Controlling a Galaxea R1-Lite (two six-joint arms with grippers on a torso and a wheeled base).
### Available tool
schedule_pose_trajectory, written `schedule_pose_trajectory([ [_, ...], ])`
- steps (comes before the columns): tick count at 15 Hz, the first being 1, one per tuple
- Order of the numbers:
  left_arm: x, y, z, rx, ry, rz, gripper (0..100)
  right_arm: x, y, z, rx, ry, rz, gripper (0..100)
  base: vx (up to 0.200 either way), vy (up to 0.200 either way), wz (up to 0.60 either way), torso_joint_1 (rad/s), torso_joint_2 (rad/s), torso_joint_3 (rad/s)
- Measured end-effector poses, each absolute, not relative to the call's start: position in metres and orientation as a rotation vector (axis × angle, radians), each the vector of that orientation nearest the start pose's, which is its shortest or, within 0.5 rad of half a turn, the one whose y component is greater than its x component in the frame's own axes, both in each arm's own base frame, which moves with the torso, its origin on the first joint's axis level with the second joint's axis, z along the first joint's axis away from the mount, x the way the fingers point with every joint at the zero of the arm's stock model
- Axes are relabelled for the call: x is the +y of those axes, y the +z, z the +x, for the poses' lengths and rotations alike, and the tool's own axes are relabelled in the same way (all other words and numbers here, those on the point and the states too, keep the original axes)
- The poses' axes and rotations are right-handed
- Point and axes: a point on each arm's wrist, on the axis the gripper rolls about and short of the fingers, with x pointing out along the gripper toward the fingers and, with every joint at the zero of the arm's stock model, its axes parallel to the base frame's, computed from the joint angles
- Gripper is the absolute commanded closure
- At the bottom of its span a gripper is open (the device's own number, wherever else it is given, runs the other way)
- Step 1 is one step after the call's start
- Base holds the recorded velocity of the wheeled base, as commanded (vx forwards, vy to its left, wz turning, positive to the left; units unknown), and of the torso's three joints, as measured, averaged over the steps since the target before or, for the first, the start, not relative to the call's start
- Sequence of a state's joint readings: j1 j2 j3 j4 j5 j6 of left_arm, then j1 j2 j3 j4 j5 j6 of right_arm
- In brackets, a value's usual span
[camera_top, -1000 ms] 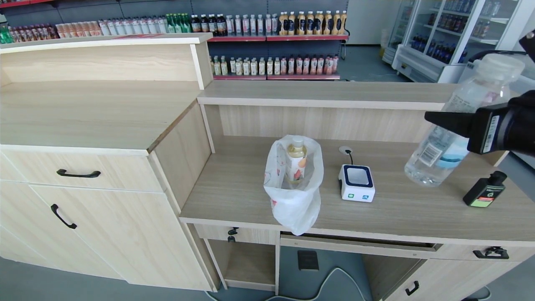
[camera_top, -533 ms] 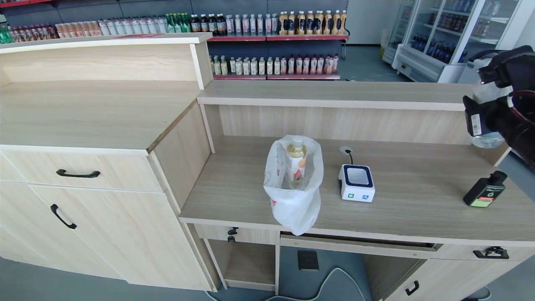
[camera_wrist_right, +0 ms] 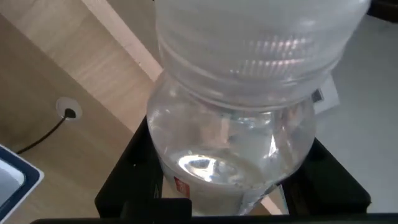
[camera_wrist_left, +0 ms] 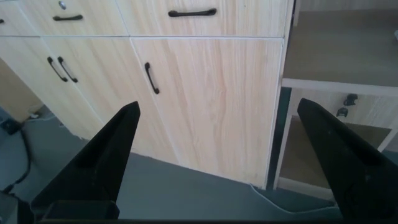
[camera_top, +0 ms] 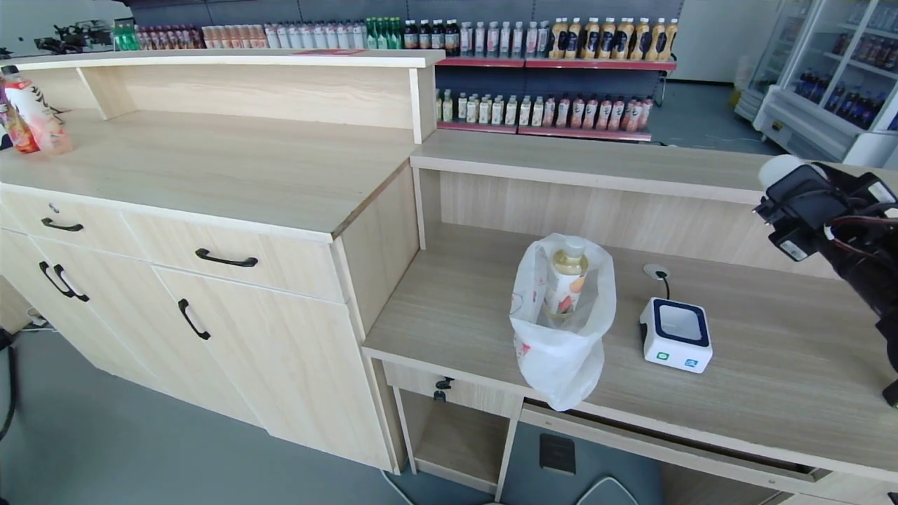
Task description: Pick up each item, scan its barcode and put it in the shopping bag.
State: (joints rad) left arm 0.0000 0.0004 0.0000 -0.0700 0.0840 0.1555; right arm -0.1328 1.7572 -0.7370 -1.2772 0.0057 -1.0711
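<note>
The right pincer point(camera_top: 803, 207), gripping the water bottle point(camera_wrist_right: 233, 124), is lowering toward the scanner point(camera_top: 675, 334) down to its left, with bagging still undone.

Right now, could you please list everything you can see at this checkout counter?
counter: one, light wood, with a raised section on the robot's left
shopping bag: one, white, at the lower counter's front edge
drink bottle: one, yellowish with a white cap, upright inside the bag
barcode scanner: one, white with a dark blue rim, right of the bag
water bottle: one, clear, held above the counter's right end
pink bottles: apparently two, far left on the raised section
shelved drinks: many, mixed colours, behind the counter
left gripper: black, open, facing the cabinet doors
right gripper: black, shut on the water bottle
</note>
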Motion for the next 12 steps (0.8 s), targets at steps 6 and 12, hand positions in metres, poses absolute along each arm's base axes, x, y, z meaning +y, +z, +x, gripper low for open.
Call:
schedule_pose_trajectory([
  [6,0.002,0.083,-0.023,-0.063,0.089,0.152,0,-0.064,0.168,0.329,-0.233,0.093,-1.186,100,0.0,0.0,0.0,0.0,0.0,0.0],
  [12,0.002,0.083,-0.023,-0.063,0.089,0.152,0,-0.071,0.129,0.347,-0.342,0.287,-1.179,100,0.0,0.0,0.0,0.0,0.0,0.0],
])
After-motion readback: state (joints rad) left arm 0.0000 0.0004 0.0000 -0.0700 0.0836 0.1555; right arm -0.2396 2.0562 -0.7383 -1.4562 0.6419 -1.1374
